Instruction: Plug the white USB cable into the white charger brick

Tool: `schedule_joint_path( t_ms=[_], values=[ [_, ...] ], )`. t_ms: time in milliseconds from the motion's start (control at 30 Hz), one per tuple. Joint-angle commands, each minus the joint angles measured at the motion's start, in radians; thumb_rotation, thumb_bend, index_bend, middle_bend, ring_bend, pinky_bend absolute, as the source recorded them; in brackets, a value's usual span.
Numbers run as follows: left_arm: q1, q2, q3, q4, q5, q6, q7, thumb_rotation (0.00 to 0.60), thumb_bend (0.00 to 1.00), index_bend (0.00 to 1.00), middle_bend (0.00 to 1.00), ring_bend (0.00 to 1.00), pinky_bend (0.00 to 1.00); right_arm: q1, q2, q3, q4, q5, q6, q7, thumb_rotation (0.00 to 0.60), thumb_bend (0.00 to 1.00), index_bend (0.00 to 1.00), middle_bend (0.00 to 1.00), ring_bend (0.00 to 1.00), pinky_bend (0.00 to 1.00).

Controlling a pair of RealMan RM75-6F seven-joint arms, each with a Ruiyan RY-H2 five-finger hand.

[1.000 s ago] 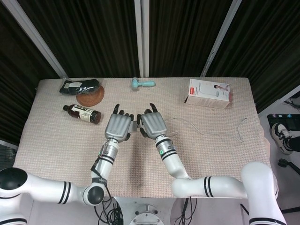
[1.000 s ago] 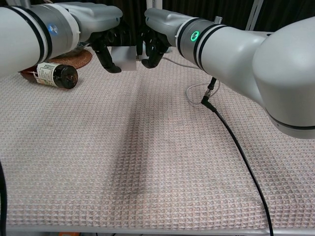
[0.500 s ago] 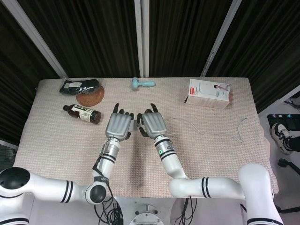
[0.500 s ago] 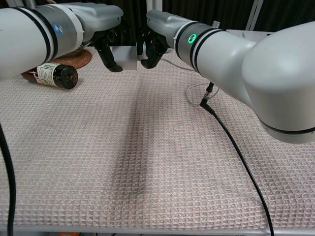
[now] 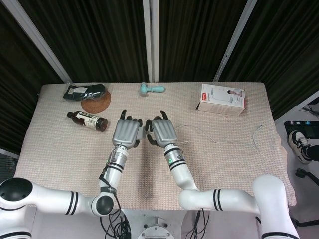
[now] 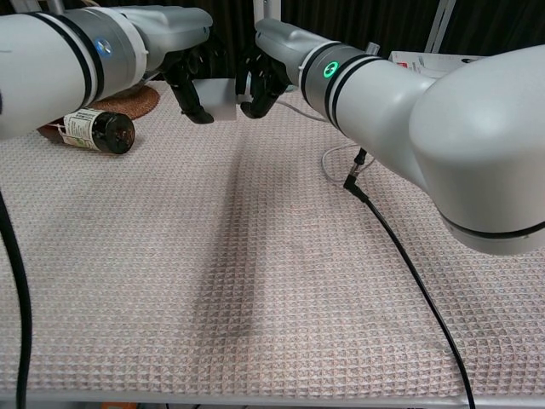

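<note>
We see the left hand (image 5: 126, 133), a grey metallic shell with dark fingertips, holding the white charger brick (image 6: 216, 97), a smooth boxy block, just above the middle of the tabletop (image 5: 224, 164). Facing it knuckle to knuckle is the right hand (image 5: 163, 132), its dark fingers (image 6: 252, 88) curled inward right beside the brick; we take it to be pinching the plug end of the white USB cable (image 5: 219, 140), though the plug itself stays hidden from us. The cable is a thin pale line that snakes away to the right over the beige waffle-weave cloth covering the tabletop. Further out on the left lies a brown glass bottle (image 5: 87, 119) on its side, with a white label, near a round woven coaster (image 5: 96, 104) and a dark bundled pouch (image 5: 83, 91). Toward the back edge rests a small teal tool (image 5: 152, 89), and at the right a white and red cardboard box (image 5: 222, 99).
</note>
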Motion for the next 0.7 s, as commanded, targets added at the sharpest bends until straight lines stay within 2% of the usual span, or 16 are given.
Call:
schedule_joint_path(
  t_ms=[33,267,367,700],
  values=[
    [0.002,0.000,0.001,0.002,0.000,-0.002,-0.005,0.600,0.25,0.45,0.45,0.23,0.03,-0.004,0.001,0.000,0.000,-0.005,-0.005,0.006,0.600,0.32,0.59,0.52,0.25,0.00],
    [0.008,0.008,0.004,0.001,0.010,-0.006,-0.020,0.600,0.25,0.45,0.45,0.23,0.03,-0.014,0.010,-0.005,-0.002,-0.015,-0.012,0.014,0.600,0.26,0.39,0.49,0.25,0.00],
    [0.010,0.011,0.007,-0.002,0.014,-0.005,-0.022,0.600,0.25,0.45,0.45,0.23,0.03,-0.019,0.015,-0.007,-0.005,-0.022,-0.011,0.017,0.600,0.24,0.34,0.48,0.25,0.00],
    [0.023,0.029,0.020,-0.015,0.024,-0.004,-0.031,0.600,0.25,0.45,0.45,0.23,0.03,-0.038,0.036,-0.006,-0.009,-0.030,-0.001,0.022,0.600,0.24,0.35,0.48,0.25,0.00]
  ],
)
